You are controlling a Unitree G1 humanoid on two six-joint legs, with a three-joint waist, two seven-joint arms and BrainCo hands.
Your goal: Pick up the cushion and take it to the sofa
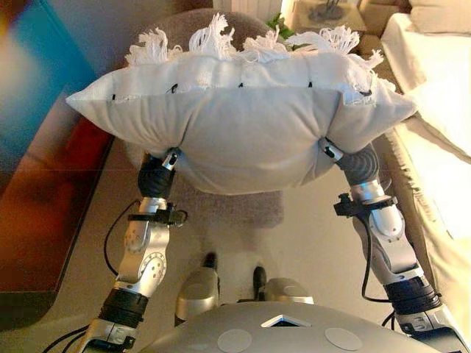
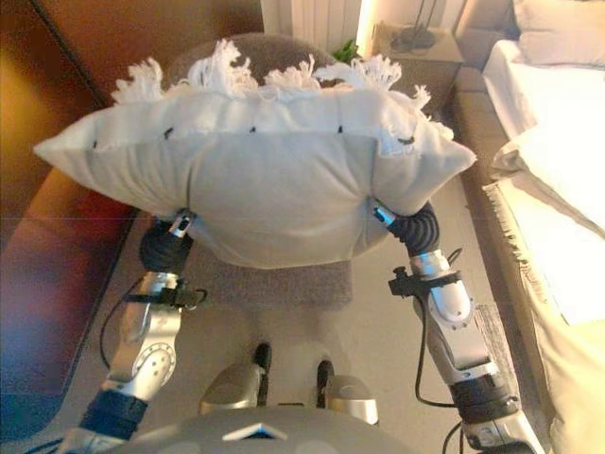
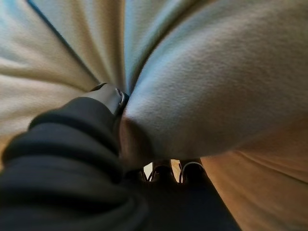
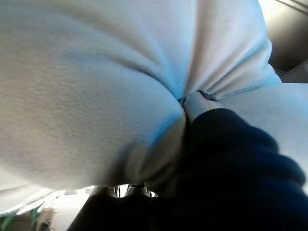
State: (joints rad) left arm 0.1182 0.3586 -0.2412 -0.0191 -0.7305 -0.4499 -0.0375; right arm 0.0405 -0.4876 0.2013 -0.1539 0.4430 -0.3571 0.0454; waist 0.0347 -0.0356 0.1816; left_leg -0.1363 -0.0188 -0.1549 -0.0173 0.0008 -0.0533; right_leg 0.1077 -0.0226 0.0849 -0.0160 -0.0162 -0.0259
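- We carry one cushion (image 1: 243, 125) in the air in front of us, held up from below between our two arms, well clear of the floor (image 1: 309, 228).
- Our left hand (image 1: 156, 176) presses into the cushion's underside near its left end; only the dark ribbed cover and a bit of silver show, the rest is sunk in the fabric.
- Our right hand (image 1: 352, 163) is pushed in the same way under the right end.
- In both wrist views the cloth bulges and folds around the covers, and both hands are closed on the cushion.
- The cushion is plump and roughly rectangular, with pointed corners. Its cloth is pale grey-white, soft and matte. A fringe (image 1: 221, 37) of white tassels runs along the far edge, with a row of small dark stitches just below it.
- A grey chair (image 1: 243, 209) with a coarse weave stands on the smooth beige floor below the cushion.
- One bed (image 1: 434, 95) stands at our right, draped in cream cloth, with a pale pillow (image 1: 441, 110) on it.
- A dark reddish-brown piece of furniture (image 1: 44, 220) with a glossy top stands at our left.
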